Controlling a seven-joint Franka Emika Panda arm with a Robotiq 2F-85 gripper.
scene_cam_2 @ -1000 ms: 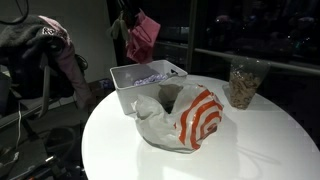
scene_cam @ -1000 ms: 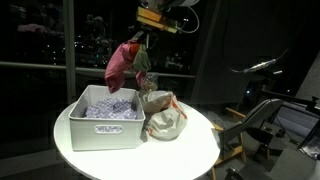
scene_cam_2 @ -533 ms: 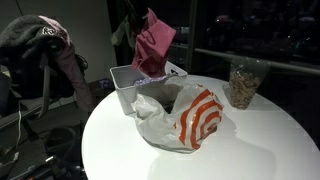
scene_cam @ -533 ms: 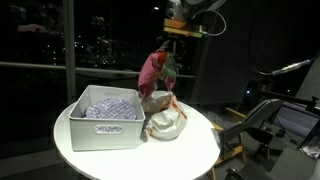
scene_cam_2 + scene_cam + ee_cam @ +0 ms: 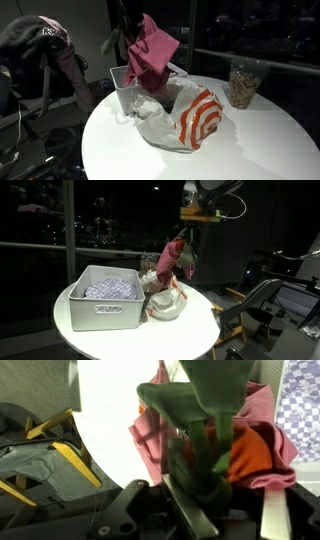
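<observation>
Over the last second the jaws have carried the cloth [image 5: 175, 260] sideways. It hung above the bin [image 5: 100, 310] a second ago and now hangs past the bin's end, over the white-and-red bag [image 5: 165, 302] beside it on the round worktop [image 5: 130, 340]. The cloth is therefore out of the bin and in the air. In an exterior view its lower edge [image 5: 150, 60] comes close to the open top of the bag [image 5: 195, 118], though I cannot tell whether the two touch. The bin [image 5: 122, 85] and the bag have not shifted, and a cup [image 5: 243, 85] of brown bits stands well apart on the far side. The jaws are nearly together, clamped on the top of the cloth. In the wrist view, pink, green and orange folds [image 5: 150, 440] bunch between them and drape down, with nothing else in their grip.
</observation>
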